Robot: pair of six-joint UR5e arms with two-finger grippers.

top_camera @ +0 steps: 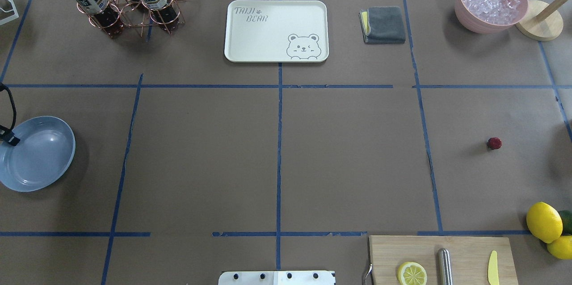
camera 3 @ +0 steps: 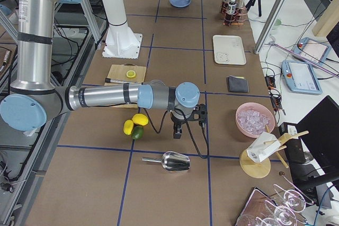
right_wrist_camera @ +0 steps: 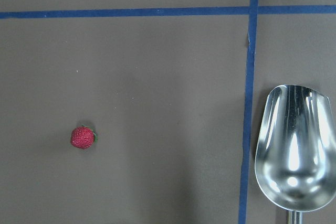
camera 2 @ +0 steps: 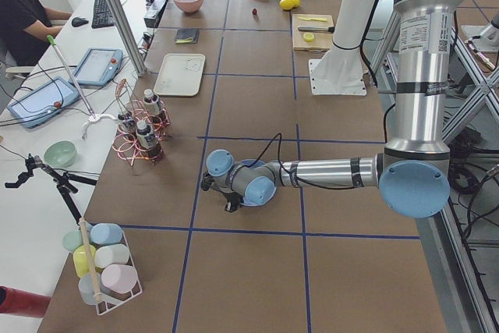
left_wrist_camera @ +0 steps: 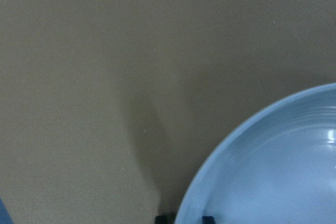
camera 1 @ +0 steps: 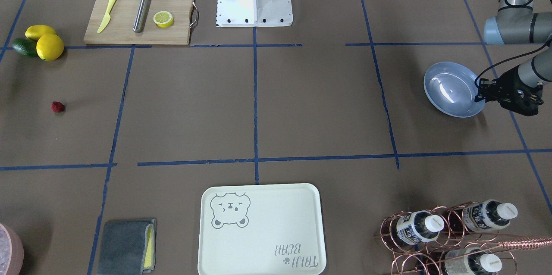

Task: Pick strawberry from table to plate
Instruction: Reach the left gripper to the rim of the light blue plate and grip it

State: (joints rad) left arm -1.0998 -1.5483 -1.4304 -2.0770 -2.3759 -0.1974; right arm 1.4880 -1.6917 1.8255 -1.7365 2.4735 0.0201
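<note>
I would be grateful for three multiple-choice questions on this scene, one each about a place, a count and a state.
1. In the overhead view, the strawberry lies toward which side of the table? A left; B middle; C right.
2. How many whole lemons sit beside the avocado? A one; B two; C four.
3. The plate is: A empty; B holding fruit; C upside down.

Answers:
1 C, it sits near the right edge, far across from the plate.
2 B, two yellow ones cluster with the green avocado.
3 A, its glossy blue hollow faces up with nothing inside.
</note>
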